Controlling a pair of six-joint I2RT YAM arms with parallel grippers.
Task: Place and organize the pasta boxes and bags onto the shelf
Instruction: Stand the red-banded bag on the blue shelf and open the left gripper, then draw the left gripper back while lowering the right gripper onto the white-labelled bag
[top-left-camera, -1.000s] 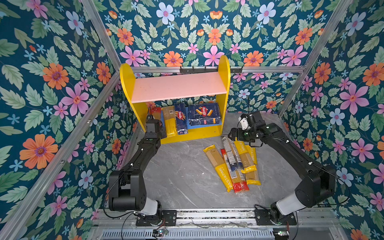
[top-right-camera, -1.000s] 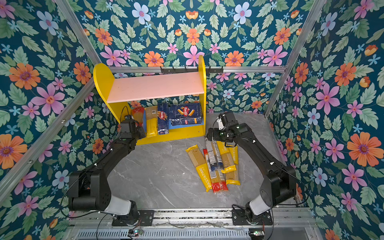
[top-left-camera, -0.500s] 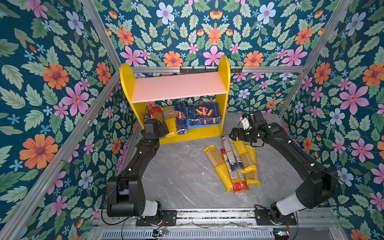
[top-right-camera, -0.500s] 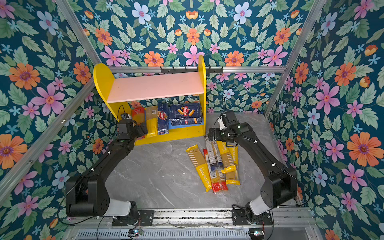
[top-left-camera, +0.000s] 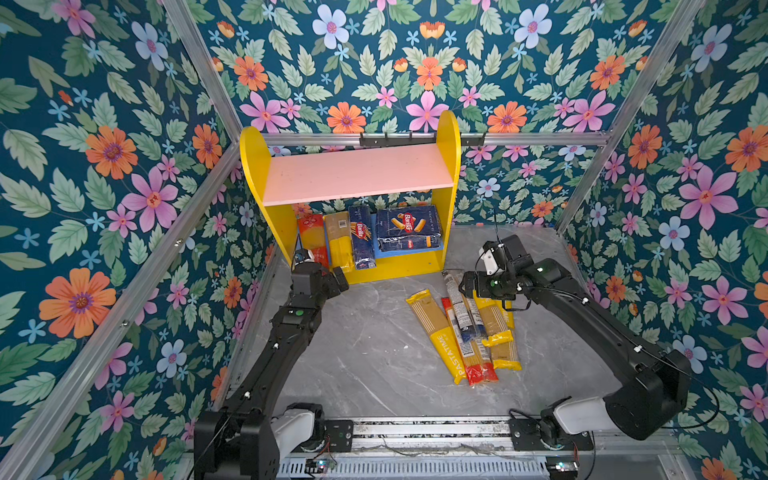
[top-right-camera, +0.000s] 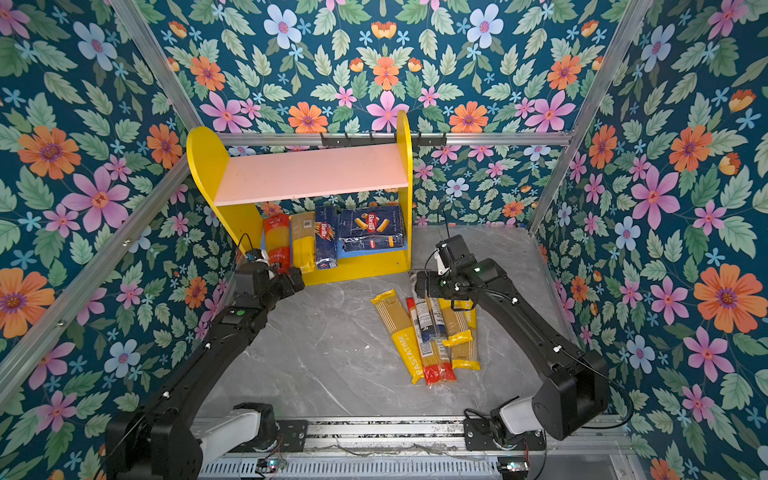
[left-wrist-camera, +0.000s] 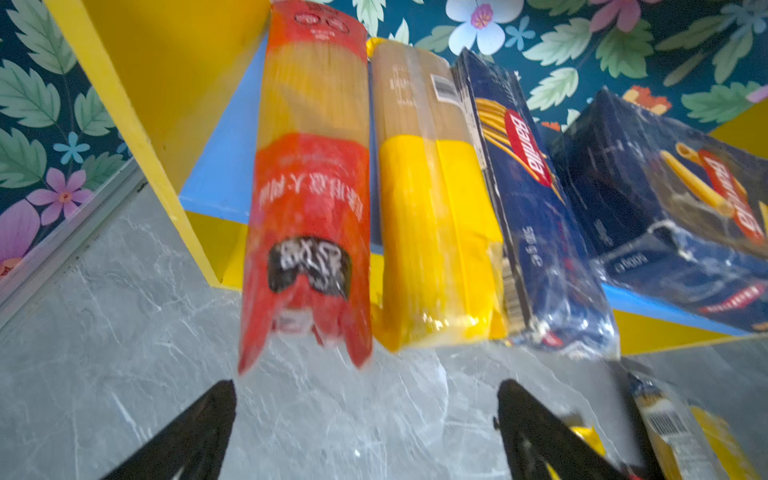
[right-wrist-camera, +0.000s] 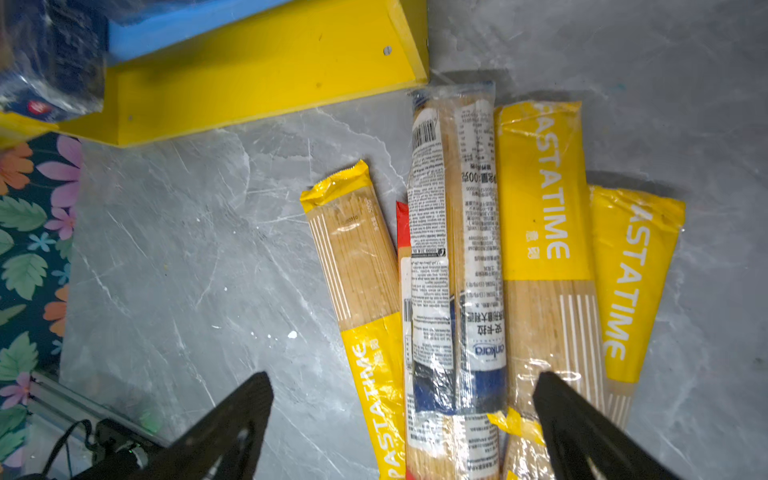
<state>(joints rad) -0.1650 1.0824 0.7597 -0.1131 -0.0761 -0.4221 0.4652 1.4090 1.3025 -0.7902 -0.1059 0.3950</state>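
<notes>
Our left gripper (left-wrist-camera: 365, 388) has just sprung wide, empty, leaving the red spaghetti bag (left-wrist-camera: 309, 187) at the blue lower board's (left-wrist-camera: 220, 174) left end; five bags (right-wrist-camera: 453, 270) on the tabletop (top-left-camera: 353, 353) await us.

Top tier first: the pink upper board (top-left-camera: 357, 174) of the yellow-sided shelf (top-left-camera: 253, 166) lies wide open. Below, the blue lower board (left-wrist-camera: 224, 174) is crowded: red-and-clear spaghetti bag (top-left-camera: 311, 237), yellow spaghetti bag (top-left-camera: 338, 243), long narrow dark blue carton (top-left-camera: 360, 237) and wide flat dark blue carton (top-left-camera: 409, 228) side by side, the first three jutting past the front edge. A sliver of blue shows beside the left wall. On the grey marble table (top-left-camera: 365, 340), centre and left run clear; five loose spaghetti bags (top-left-camera: 465, 328) block the right, by the shelf's right corner, the right gripper (right-wrist-camera: 401, 378) hanging over them.
</notes>
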